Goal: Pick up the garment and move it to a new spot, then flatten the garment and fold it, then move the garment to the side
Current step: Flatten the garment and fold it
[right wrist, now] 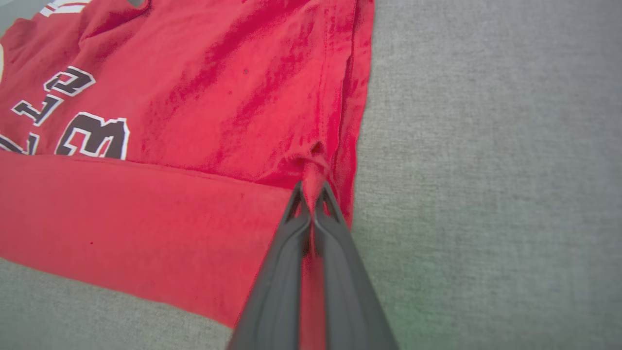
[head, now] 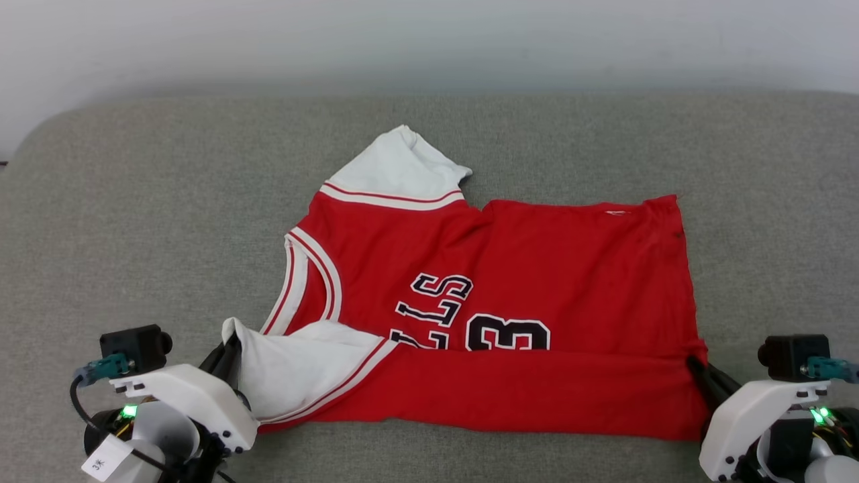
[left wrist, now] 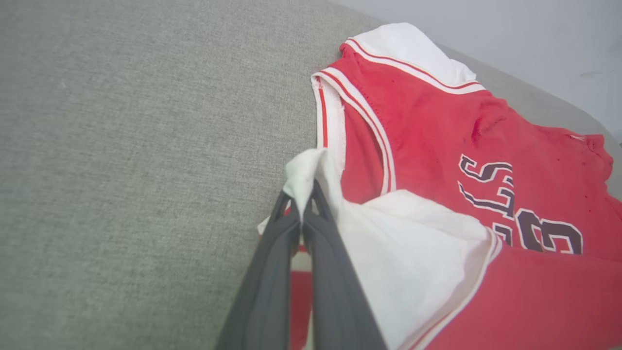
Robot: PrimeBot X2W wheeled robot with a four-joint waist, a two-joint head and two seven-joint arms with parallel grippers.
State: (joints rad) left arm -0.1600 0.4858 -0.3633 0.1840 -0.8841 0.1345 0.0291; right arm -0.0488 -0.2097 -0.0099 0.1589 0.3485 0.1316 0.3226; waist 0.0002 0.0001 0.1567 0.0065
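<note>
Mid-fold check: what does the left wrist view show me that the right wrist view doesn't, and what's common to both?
Left wrist view: the left gripper shut on the near white sleeve, with the striped collar and the far white sleeve beyond it.
Right wrist view: the right gripper shut on the red hem corner, and the hem edge against the grey cushion.
Both: the shirt's near edge folded up over the front, covering part of the number.
</note>
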